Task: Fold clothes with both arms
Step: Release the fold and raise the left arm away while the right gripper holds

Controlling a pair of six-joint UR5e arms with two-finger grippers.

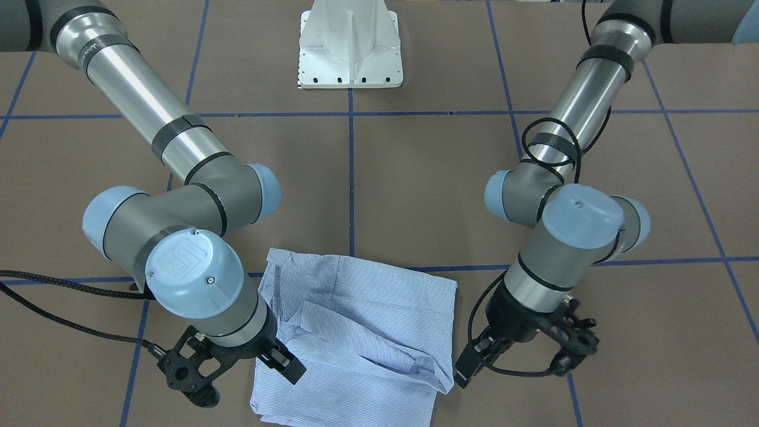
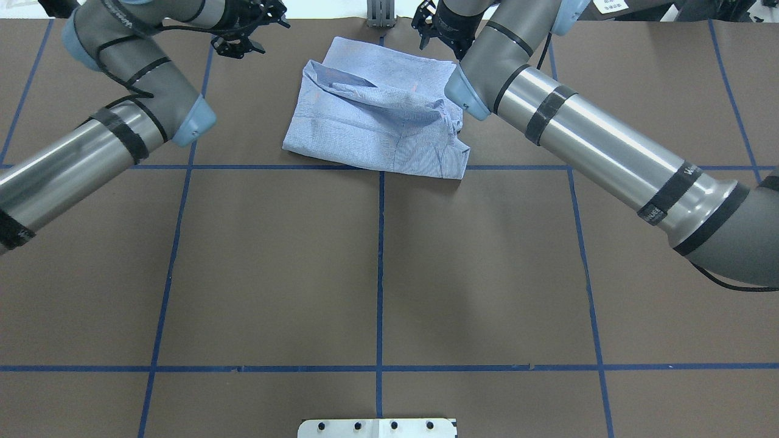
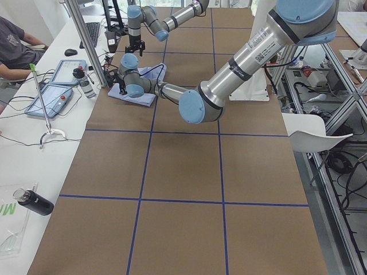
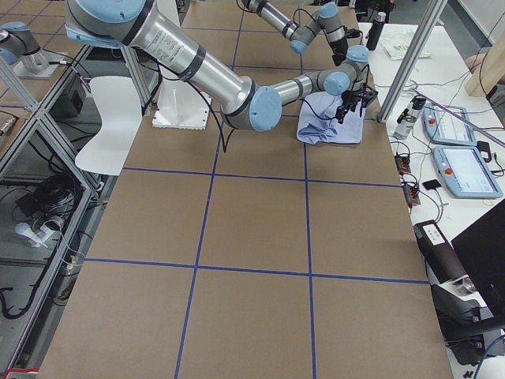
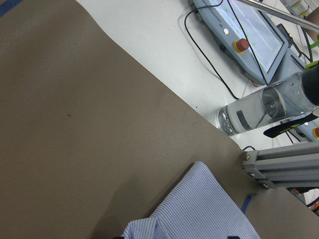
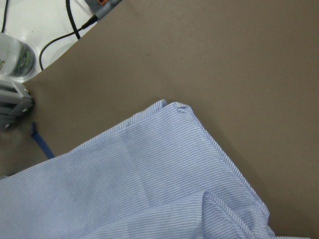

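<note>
**Front-facing view:** A light blue, finely white-striped button-up shirt is seen lying loosely folded on the brown counter marked with blue tape lines. It is placed straight across from the white pedestal base and well apart from it. The right claw is held at one side edge of the shirt, with one black finger over the cloth. The left claw is held at the opposite side, just beside a folded corner. Both sets of jaws are spread apart, and nothing is clamped.

**Overhead view:** The shirt is shown near the counter edge farthest from the pedestal base. It is flanked by the left claw and the right claw.

**Left side view:** The shirt is seen small, across the counter from the pedestal base.

**Right side view:** The shirt is again seen across from the pedestal base.

**Left wrist view:** A corner of the shirt is shown at the bottom. Off the counter, a clear plastic bottle and a grey control pendant with a red button are seen.

**Right wrist view:** A hemmed corner of the shirt is shown flat on the counter.
</note>
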